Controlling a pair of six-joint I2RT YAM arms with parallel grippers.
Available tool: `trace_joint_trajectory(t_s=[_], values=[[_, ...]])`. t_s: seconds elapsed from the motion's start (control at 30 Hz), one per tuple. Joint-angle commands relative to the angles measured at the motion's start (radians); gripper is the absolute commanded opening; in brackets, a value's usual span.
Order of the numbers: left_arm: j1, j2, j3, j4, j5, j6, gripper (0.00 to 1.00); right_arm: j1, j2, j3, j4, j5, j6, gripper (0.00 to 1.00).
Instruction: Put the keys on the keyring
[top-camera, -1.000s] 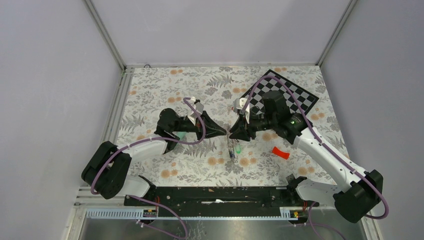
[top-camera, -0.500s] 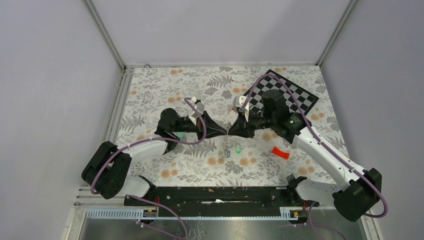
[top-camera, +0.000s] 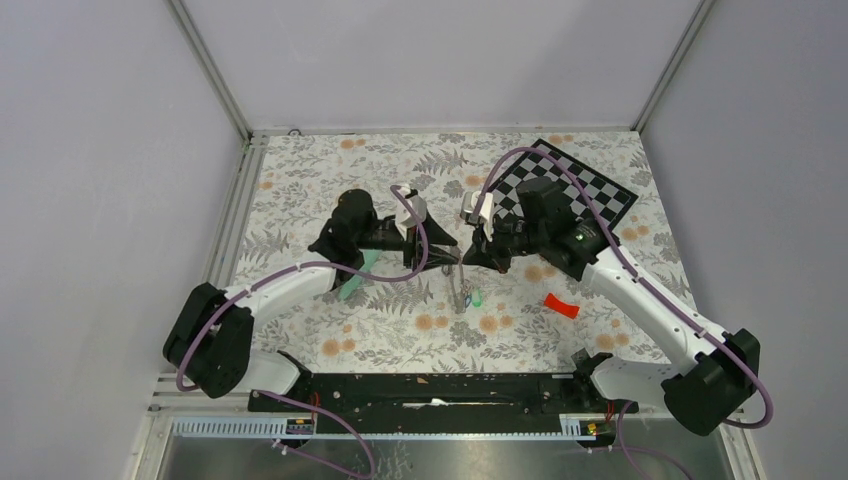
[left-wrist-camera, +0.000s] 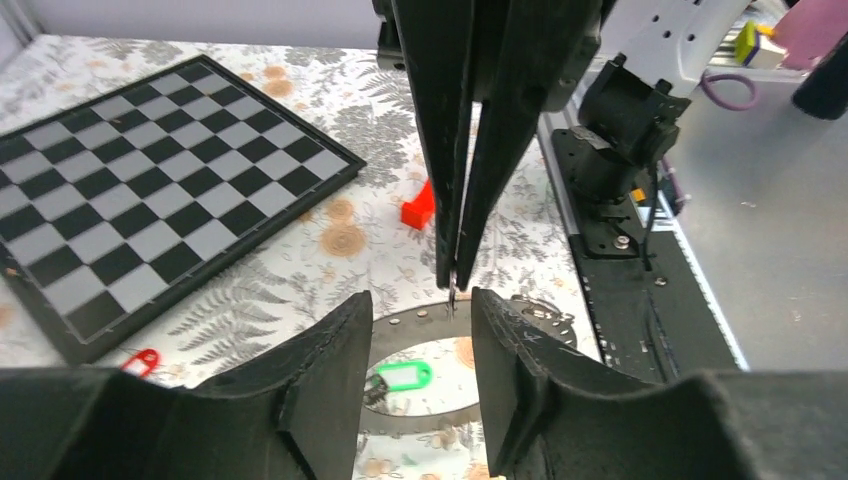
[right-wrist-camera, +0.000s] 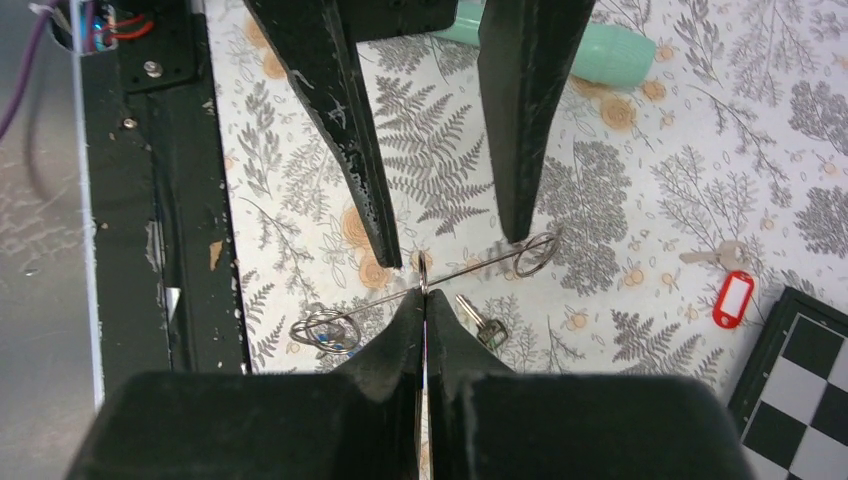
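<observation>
R gripper (right-wrist-camera: 423, 296) clamped shut on keyring (left-wrist-camera: 405, 322) rim; L gripper (left-wrist-camera: 418, 300) fingers parted, flanking ring; green key (left-wrist-camera: 400, 378) seen thru its hole.

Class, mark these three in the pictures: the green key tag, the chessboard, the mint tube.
Green key tag (left-wrist-camera: 401, 377): left wrist view, tag's middle.
Chessboard (left-wrist-camera: 150, 180): left wrist view, central squares.
Mint tube (right-wrist-camera: 615, 55): right wrist view, rounded end.
</observation>
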Motion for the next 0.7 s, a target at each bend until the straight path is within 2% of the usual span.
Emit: trace_joint_trajectory(t_s=[0.0,0.1,0.53,0.67], values=[[-0.008,0.003,0.101,-0.202,-0.02,0.201,0.46,0.018,0.011,0.063,-0.031,0.063,-0.031,0.0],[-0.021,0.016,0.121,-0.236,-0.017,0.231,0.46,0.022,0.017,0.07,-0.034,0.071,-0.025,0.0],[-0.044,0.04,0.137,-0.249,0.006,0.258,0.29,0.021,0.019,0.065,-0.02,0.059,-0.008,0.0],[-0.044,0.033,0.138,-0.252,-0.001,0.264,0.28,0.022,0.013,0.054,-0.02,0.059,-0.014,0.0]])
